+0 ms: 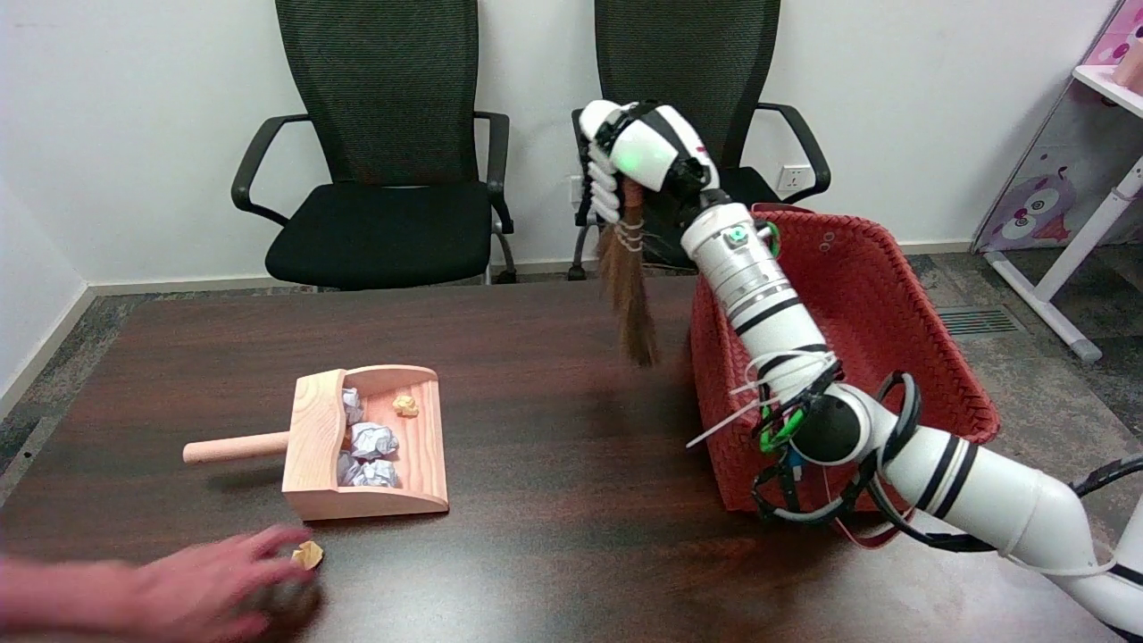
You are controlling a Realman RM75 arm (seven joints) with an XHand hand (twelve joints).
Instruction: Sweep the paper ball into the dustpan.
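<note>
My right hand (636,156) is raised high above the table's far side, next to the red basket, and grips the handle of a small brown broom (629,295) whose bristles hang down in the air. A wooden dustpan (362,446) with a round handle lies on the dark table at the left and holds several crumpled white paper balls (373,441) and a small yellow one (406,405). Another yellow paper ball (309,555) lies on the table just in front of the dustpan. A person's hand (210,589) reaches in from the lower left, its fingers at that ball.
A red woven basket (893,330) stands at the table's right side, partly behind my forearm. Two black office chairs (384,161) stand behind the table. A white shelf (1103,179) is at the far right.
</note>
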